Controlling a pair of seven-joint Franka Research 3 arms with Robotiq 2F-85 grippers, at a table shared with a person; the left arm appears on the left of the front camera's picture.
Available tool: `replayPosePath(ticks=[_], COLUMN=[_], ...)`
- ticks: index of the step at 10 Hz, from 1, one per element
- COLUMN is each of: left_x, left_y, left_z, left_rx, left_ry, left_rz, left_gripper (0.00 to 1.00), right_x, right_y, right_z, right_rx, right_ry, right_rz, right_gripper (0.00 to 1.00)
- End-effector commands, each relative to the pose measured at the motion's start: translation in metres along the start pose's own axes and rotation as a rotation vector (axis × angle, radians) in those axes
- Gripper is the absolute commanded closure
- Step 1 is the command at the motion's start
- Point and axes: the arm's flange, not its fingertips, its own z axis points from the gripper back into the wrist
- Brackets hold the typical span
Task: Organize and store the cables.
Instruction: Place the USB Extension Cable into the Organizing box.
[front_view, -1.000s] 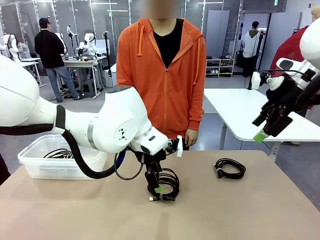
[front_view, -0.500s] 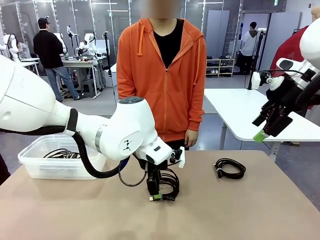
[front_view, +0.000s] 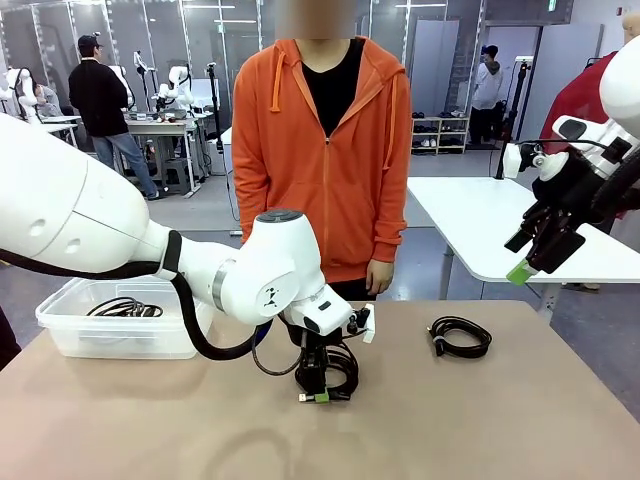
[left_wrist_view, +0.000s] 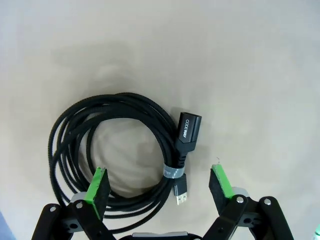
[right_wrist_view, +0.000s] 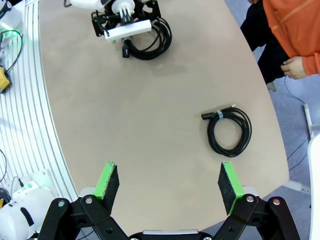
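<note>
Lately the left arm has sunk lower over the table (front_view: 500, 420): a second ago its elbow rode higher and the finger pads stood above the near coil (left_wrist_view: 67, 145); now the left gripper (left_wrist_view: 159, 181) is down at it. Jaws spread wide, nothing pinched yet. In the wrist view one green pad sits over the inside of the loop and the other stands outside it, past the USB plug, so the tied side of the coil with both plug ends lies between the fingers. Cannot tell whether the tips touch the tabletop. The coil itself has not shifted; it lies flat near the table's middle, on the robot's side. The second coil (right_wrist_view: 212, 134) lies flat farther right, well apart, untouched. The bin (front_view: 60, 325) at the left edge already holds black cord (front_view: 125, 307). The right gripper (right_wrist_view: 169, 182) hangs high over the right side as before, fingers wide apart, empty. The person (front_view: 330, 150) stands at the far edge, hand (front_view: 380, 275) at their side, not involved. Judgement: the descent looks about finished and closing on the tied bundle is the step due next, then a carry left to the bin. Risk: a grip that catches only a few strands could let the coil sag or the plugs snag on the bin's rim.
</note>
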Motion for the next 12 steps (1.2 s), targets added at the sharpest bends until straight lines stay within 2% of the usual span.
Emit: replayPosePath(ticks=[1,3,4,5,7,9,10,12], left_x=[0.007,0.008,0.01,0.011,0.009,0.009,0.008,0.008], left_y=[0.011,0.012,0.011,0.009,0.005,0.003,0.001,-0.002], left_z=[-0.005,-0.01,-0.011,-0.012,-0.012,-0.011,-0.008,-0.003], left_rx=[-0.043,-0.06,-0.063,-0.076,-0.092,-0.098,-0.093,-0.09], left_ry=[0.031,0.033,0.037,0.069,0.11,0.114,0.086,0.061], left_rz=[-0.007,-0.021,-0.027,-0.031,-0.015,-0.022,-0.032,-0.037], left_gripper=[0.0,0.0,0.22,0.59,1.0,1.0,0.97,1.0], right_x=[0.0,0.0,0.0,0.0,0.0,0.0,0.0,0.0], right_y=[0.0,0.0,0.0,0.0,0.0,0.0,0.0,0.0], right_z=[0.0,0.0,0.0,0.0,0.0,0.0,0.0,0.0], right_rx=[-0.001,-0.001,-0.001,-0.001,-0.001,-0.001,-0.001,-0.001], right_ry=[0.001,0.001,0.001,0.001,0.001,0.001,0.001,0.001], right_rz=[-0.004,-0.004,-0.004,-0.004,-0.004,-0.004,-0.004,-0.004], right_gripper=[0.0,0.0,0.0,0.0,0.0,0.0,0.0,0.0])
